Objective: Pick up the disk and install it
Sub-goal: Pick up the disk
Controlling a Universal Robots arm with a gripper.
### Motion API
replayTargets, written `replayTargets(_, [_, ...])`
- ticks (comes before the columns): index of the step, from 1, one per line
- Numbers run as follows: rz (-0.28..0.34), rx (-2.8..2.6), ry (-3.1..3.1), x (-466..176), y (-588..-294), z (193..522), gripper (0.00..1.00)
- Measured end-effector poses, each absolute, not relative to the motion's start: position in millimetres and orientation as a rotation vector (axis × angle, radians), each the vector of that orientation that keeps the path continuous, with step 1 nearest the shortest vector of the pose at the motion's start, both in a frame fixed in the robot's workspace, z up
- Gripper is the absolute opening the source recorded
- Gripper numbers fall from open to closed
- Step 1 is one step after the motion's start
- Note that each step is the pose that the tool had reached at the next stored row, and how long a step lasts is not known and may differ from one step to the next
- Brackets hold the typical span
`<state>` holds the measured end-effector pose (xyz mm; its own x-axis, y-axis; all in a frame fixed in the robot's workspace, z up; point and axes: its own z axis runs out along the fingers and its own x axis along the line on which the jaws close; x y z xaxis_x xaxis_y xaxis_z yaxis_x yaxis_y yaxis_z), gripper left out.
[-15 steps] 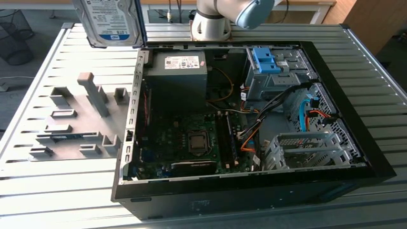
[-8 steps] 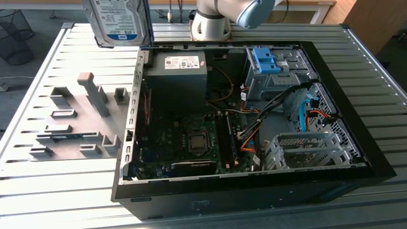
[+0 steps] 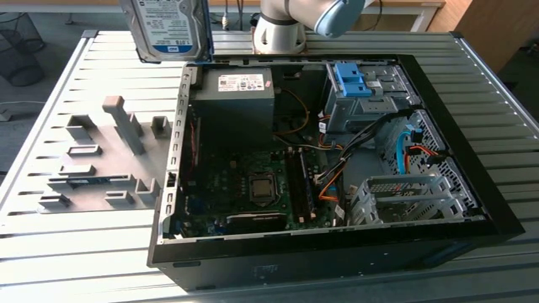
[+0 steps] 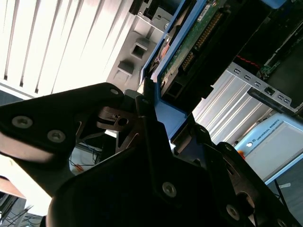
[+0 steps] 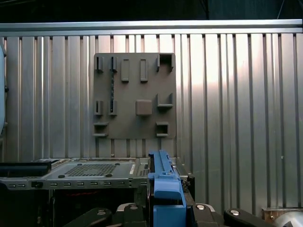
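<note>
Above the table (image 3: 84, 252) — the disk (image 3: 168, 28), clamped edgewise in the tool (image 4: 152, 111).

The disk (image 3: 168, 28), at 11 o'clock from the case (image 3: 337, 265), is silver, with a white label ending in a blue band. Its rail (image 5: 163, 189) is bright blue in the first wrist view. The case is black, its board (image 3: 252, 189) green, with orange cables (image 3: 330, 180) across it. The desk (image 3: 84, 252) is pale grey, ribbed in straight lines. The plate (image 3: 93, 164) is plain matte grey.
</note>
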<state>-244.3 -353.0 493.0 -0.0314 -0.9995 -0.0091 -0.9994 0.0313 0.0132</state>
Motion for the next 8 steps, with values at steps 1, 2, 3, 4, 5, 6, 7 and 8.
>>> replayTargets(1, [-0.025,2.184,-2.254,-244.2,-353.1,493.0,0.36])
replayTargets(2, [-0.025,2.184,-2.254,-244.2,-353.0,493.0,0.36])
replayTargets(3, [-0.025,2.184,-2.254,-243.8,-353.0,493.0,0.36])
replayTargets(4, [-0.025,2.184,-2.254,-243.5,-353.1,493.0,0.36])
replayTargets(5, [-0.025,2.184,-2.254,-243.5,-353.0,493.0,0.36])
replayTargets(6, [-0.025,2.184,-2.254,-243.3,-353.0,493.0,0.36])
replayTargets(7, [-0.025,2.184,-2.254,-243.0,-353.0,493.0,0.36])
replayTargets(8, [-0.025,2.185,-2.254,-242.5,-353.0,493.0,0.36])
